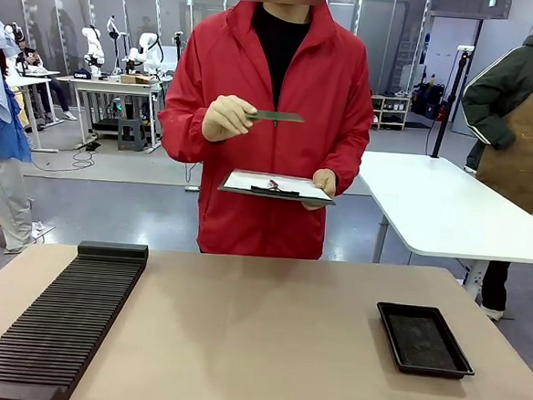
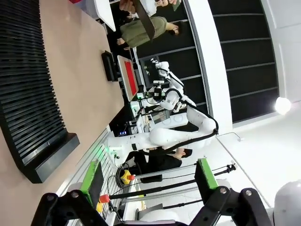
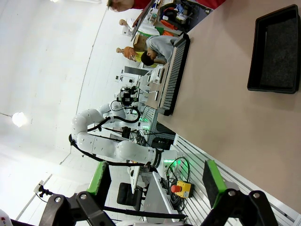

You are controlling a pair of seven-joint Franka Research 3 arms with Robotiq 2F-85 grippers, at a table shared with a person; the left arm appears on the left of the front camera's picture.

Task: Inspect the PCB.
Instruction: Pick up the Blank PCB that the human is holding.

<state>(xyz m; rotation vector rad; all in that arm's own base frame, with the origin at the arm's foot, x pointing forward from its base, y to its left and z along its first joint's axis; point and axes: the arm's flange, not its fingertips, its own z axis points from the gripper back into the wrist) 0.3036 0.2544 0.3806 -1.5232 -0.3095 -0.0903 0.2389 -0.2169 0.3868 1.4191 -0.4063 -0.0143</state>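
PCB [image 1: 275, 116] is off the table, held level and edge-on at chest height in the person's hand [image 1: 226, 118] across from me, so I see only its thin green edge. Nearest me, my left gripper [image 2: 148, 175] and my right gripper [image 3: 155, 178] both stand with fingers wide apart, gripping nothing. On the tabletop [image 1: 257, 337], the long black slotted rack [image 1: 57, 323] lies at my left, its near end cut off by the picture's edge; I cannot tell whether any slot holds something. The small black tray [image 1: 391, 339] sits at my right, showing just its dark floor. Beyond, the person's other hand [image 1: 324, 181] carries a white clipboard [image 1: 290, 185] with a black clip; something small and reddish lies by the clip, too small to make out.
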